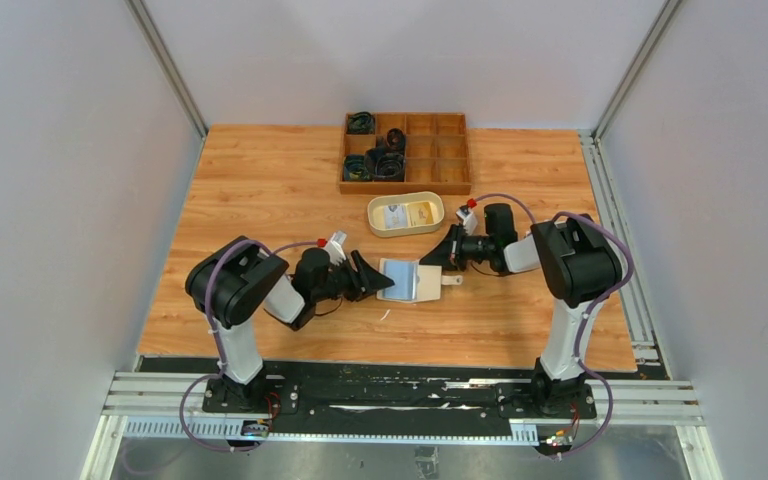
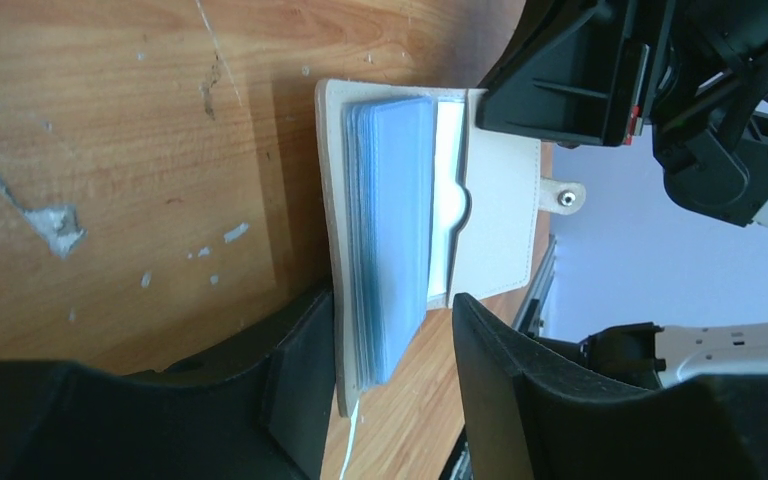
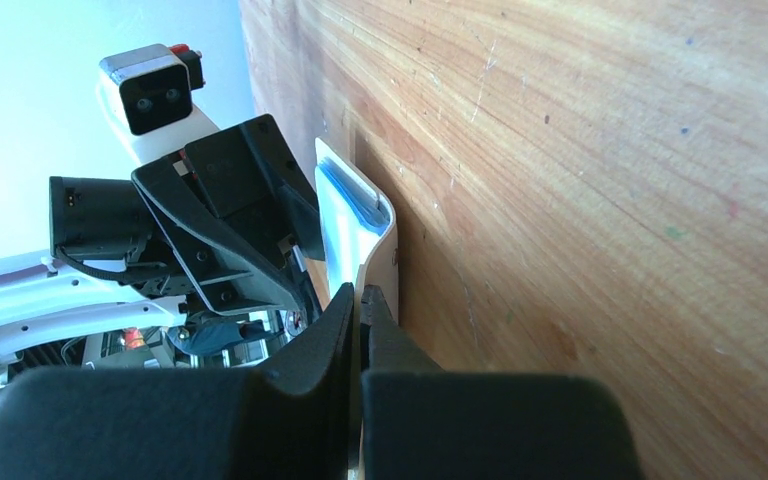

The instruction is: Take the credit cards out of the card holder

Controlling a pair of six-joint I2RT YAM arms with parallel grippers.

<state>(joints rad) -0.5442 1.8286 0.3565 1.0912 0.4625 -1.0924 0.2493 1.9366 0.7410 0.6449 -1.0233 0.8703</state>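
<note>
Left wrist, card holder (image 2: 500, 225) holding credit cards (image 2: 395, 220), left hand (image 2: 385, 335) spread around them, right hand (image 3: 360, 300) pinching holder

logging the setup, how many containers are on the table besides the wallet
2. A wooden divided tray at the far edge of the table, and a cream oval dish just in front of it, beyond the open card holder. Nothing seems hidden.
</note>
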